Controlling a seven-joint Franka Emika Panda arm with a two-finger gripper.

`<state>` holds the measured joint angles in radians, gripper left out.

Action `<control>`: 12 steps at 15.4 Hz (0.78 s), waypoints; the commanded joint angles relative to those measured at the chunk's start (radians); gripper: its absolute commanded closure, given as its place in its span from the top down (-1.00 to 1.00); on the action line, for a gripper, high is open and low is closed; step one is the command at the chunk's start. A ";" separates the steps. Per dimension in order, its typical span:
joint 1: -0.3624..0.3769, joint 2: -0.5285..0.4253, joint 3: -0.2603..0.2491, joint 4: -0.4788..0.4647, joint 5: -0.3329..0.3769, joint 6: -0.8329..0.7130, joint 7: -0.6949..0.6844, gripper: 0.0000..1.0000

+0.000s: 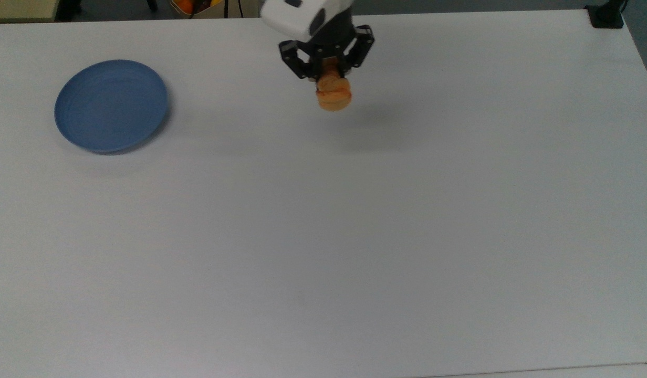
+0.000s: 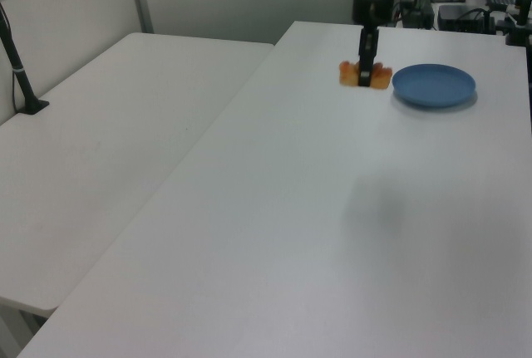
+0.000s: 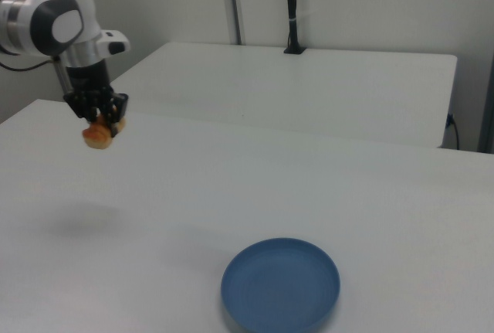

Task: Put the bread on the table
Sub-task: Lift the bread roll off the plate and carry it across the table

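The bread (image 1: 334, 96), a small golden-orange ridged roll, hangs in the air above the white table (image 1: 355, 236), held between the black fingers of my gripper (image 1: 330, 79), which is shut on it. In the left view the bread (image 2: 376, 76) shows on both sides of the gripper (image 2: 365, 78), to the left of the blue plate. In the right view the bread (image 3: 97, 137) hangs under the gripper (image 3: 103, 126) well above the table (image 3: 231, 194), with its shadow on the tabletop below.
An empty round blue plate (image 1: 111, 105) lies at the top view's left, also seen as the plate (image 2: 434, 85) and the plate (image 3: 280, 284). A second white table (image 2: 108, 142) adjoins. A black post base (image 1: 606, 17) stands at the top view's far right corner.
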<state>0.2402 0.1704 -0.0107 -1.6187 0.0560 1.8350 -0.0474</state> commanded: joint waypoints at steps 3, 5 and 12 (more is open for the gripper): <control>0.128 0.214 0.029 0.205 0.004 0.016 0.188 -0.28; 0.158 0.285 0.057 0.264 -0.005 0.081 0.239 -0.27; 0.297 0.472 0.071 0.292 -0.128 0.455 0.386 -0.24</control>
<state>0.5026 0.5654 0.0611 -1.3669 -0.0109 2.1804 0.2692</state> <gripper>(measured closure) 0.617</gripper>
